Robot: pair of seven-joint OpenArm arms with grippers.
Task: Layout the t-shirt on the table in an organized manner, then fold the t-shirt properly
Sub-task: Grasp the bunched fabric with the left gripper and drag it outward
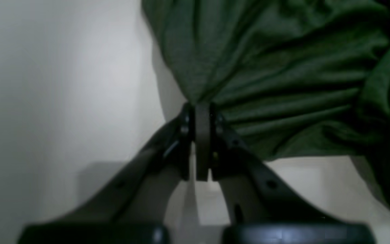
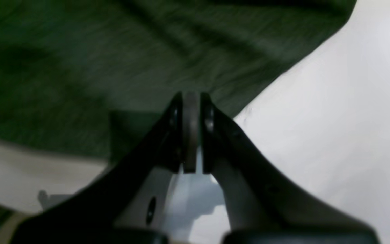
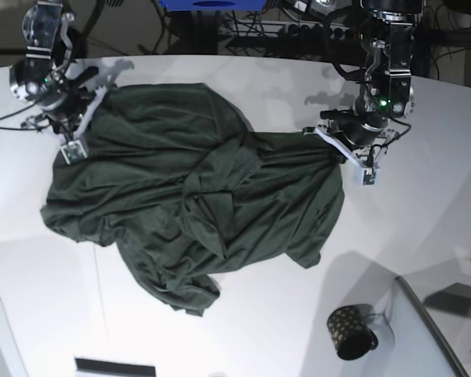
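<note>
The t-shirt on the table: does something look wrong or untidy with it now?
Yes. The t-shirt lies crumpled on the table, with heavy wrinkles across its middle and one part bunched toward the near edge. The left gripper and the right gripper each pinch an edge. Nothing looks torn.

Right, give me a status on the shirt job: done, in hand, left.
Done: both tools have a grip. The left tool is shut on the shirt at one edge, with fabric bunched into its tip; the right tool is shut on the opposite edge.
In hand: spreading it, since the shirt lies crumpled and creased on the table.
Left: flattening it out, then every fold.
</note>
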